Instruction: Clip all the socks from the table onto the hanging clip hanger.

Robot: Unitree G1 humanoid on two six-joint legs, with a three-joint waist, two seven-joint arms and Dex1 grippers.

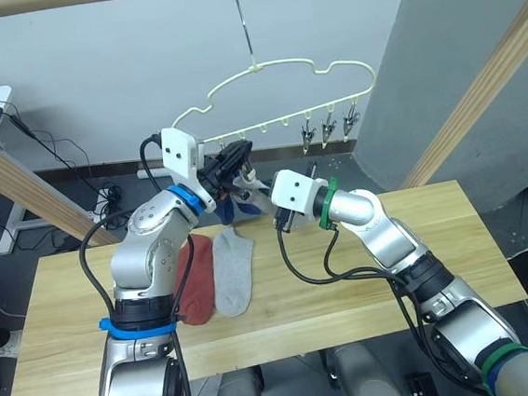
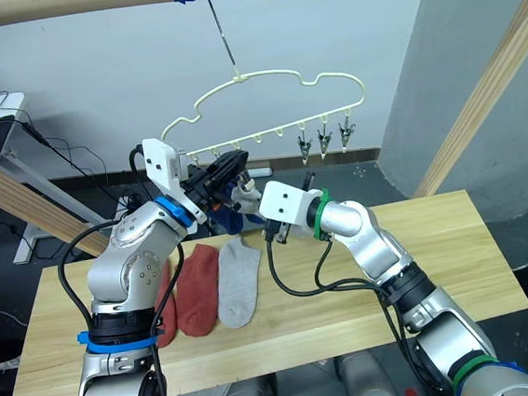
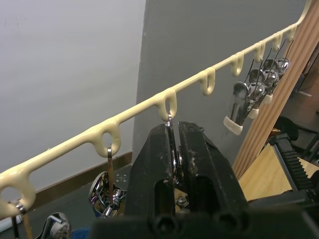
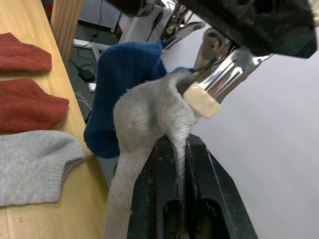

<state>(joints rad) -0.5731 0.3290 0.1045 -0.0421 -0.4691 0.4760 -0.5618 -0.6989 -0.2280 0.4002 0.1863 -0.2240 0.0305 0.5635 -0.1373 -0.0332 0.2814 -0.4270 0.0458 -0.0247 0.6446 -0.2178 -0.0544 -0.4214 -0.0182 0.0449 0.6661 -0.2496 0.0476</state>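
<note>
The cream clip hanger [image 1: 281, 65] hangs by its hook from the wooden bar. My left gripper [image 1: 232, 158] is shut on one of its metal clips [image 3: 170, 130], under a loop of the lower rail. My right gripper [image 4: 178, 144] is shut on a light grey sock [image 4: 149, 117] and holds its edge up against that clip's cream tip [image 4: 203, 102]. A blue sock [image 4: 128, 67] hangs right behind it. On the table [image 1: 367, 291] lie two rust-red socks [image 2: 198, 289] and another grey sock [image 2: 239, 280], side by side below my left arm.
Three more metal clips [image 1: 330, 128] dangle at the hanger's right end. Slanted wooden frame beams [image 1: 478, 93] rise at both sides of the table. A grey partition stands behind on the right.
</note>
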